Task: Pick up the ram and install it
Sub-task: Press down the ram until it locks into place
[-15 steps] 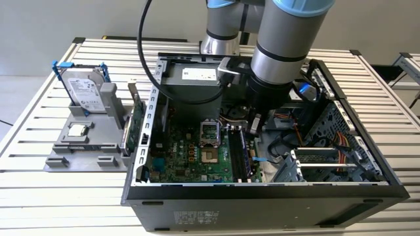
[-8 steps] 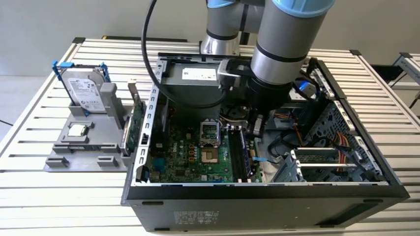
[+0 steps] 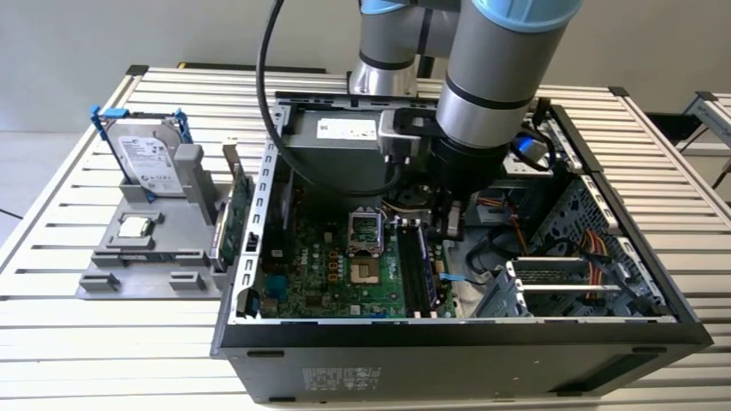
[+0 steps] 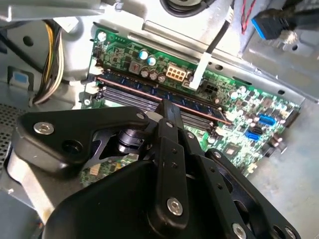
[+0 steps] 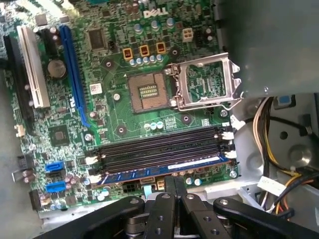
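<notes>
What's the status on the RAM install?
Gripper down, tip at the ram. Ram stands in its slot beside the empty memory slots. Cables off to one side, not across it.

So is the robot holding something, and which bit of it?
The tool meets the ram near the middle of its top edge, in its slot. Gripping or just pressing cannot be told.

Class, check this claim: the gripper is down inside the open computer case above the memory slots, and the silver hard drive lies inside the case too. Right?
Not quite. The gripper is inside the computer case over the memory slots, but the exterior view shows the hard drive standing outside it, on the grey holder.
</notes>
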Robot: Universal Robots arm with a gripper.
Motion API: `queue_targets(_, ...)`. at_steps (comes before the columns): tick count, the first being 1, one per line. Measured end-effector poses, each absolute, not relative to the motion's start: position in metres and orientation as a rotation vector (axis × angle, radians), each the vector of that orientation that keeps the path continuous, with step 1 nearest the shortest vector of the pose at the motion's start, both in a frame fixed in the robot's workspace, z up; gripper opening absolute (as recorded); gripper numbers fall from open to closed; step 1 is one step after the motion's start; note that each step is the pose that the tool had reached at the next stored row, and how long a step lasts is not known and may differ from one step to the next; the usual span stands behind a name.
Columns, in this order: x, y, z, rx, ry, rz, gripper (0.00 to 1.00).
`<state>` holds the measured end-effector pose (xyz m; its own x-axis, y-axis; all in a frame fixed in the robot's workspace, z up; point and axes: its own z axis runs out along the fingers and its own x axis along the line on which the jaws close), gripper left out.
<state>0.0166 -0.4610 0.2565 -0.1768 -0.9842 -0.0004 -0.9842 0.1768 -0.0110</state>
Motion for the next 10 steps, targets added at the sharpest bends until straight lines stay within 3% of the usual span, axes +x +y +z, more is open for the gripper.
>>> queue_targets(10,0.0165,-0.4591,0.2558,-2.153,2.277,-0.012,0.00)
